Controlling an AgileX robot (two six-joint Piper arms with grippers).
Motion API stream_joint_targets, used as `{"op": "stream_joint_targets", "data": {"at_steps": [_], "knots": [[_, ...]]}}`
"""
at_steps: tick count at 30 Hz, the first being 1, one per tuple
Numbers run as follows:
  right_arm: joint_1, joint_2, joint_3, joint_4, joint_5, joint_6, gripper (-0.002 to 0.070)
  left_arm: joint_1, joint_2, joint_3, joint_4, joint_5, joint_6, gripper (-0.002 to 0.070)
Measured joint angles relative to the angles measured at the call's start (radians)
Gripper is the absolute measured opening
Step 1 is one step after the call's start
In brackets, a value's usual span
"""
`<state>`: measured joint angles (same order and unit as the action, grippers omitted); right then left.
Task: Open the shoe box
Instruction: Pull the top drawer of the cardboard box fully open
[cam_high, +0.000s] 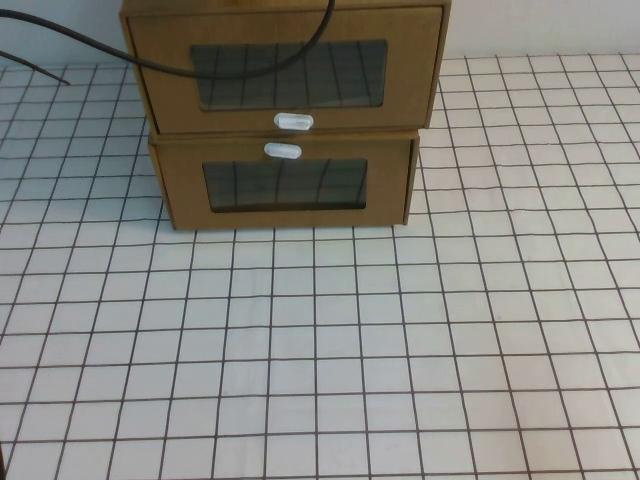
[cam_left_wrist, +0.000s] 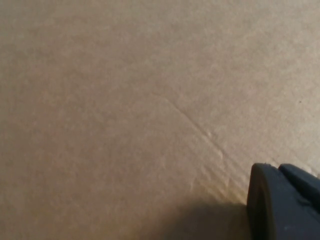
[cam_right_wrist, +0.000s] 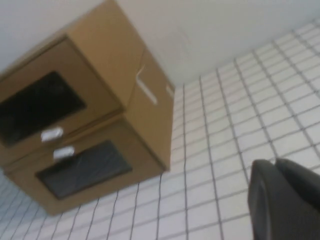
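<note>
Both drawers look shut, so the opening has not begun. The shoe boxes (cam_high: 285, 130) stand stacked at the far edge of the tabletop (cam_high: 400, 350). My left gripper (cam_left_wrist: 285, 205) sits close to bare cardboard (cam_left_wrist: 125, 100); I cannot tell its state. My right gripper (cam_right_wrist: 287, 200), fingers (cam_right_wrist: 265, 195) clenched on nothing, hangs well away from the boxes, off to their front right. Next I should pinch a white pull tab (cam_high: 293, 121) and draw it toward me.

Lab bench, gridded tabletop (cam_high: 320, 350), bare wall (cam_high: 540, 25)
</note>
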<state>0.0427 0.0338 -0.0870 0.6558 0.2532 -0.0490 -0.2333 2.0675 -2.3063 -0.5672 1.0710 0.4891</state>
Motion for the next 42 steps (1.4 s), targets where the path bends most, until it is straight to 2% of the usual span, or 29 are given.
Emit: {"op": "stream_joint_targets", "data": {"at_steps": [4, 9, 14, 19, 22, 25, 30, 34, 39, 42], "knots": [[0.000, 0.170, -0.159, -0.030, 0.221, -0.007, -0.0013, 0.000, 0.000, 0.000, 0.000, 0.000, -0.003, -0.0002], [0.000, 0.454, -0.372, -0.096, 0.447, -0.137, -0.0015, 0.000, 0.000, 0.000, 0.006, 0.000, -0.010, -0.0002], [0.000, 0.734, -0.541, -0.108, 0.529, -0.274, -0.0015, 0.000, 0.000, 0.000, 0.006, 0.001, -0.010, -0.0002], [0.045, 0.967, -0.714, -0.115, 0.545, -0.321, -0.0015, 0.000, 0.000, 0.000, 0.006, 0.001, -0.010, -0.0002], [0.147, 1.076, -0.810, -0.135, 0.529, -0.319, -0.0015, 0.000, 0.000, 0.000, 0.008, 0.001, -0.010, -0.0002], [0.299, 1.180, -0.917, -0.203, 0.513, -0.267, -0.0015, 0.000, 0.000, 0.000, 0.008, 0.001, -0.010, -0.0002], [0.569, 1.363, -1.089, -0.466, 0.511, -0.089, -0.0015, 0.000, 0.000, 0.000, 0.008, 0.001, -0.011, -0.0002], [0.736, 1.488, -1.197, -0.710, 0.511, 0.019, -0.0015, 0.000, 0.000, 0.000, 0.008, 0.001, -0.011, -0.0002], [0.831, 1.589, -1.286, -0.939, 0.439, 0.049, -0.0006, 0.000, 0.000, 0.000, 0.008, 0.001, -0.011, -0.0002], [0.837, 1.627, -1.302, -1.053, 0.350, 0.049, 0.0050, 0.000, 0.000, 0.000, 0.008, 0.002, -0.011, -0.0002]]}}
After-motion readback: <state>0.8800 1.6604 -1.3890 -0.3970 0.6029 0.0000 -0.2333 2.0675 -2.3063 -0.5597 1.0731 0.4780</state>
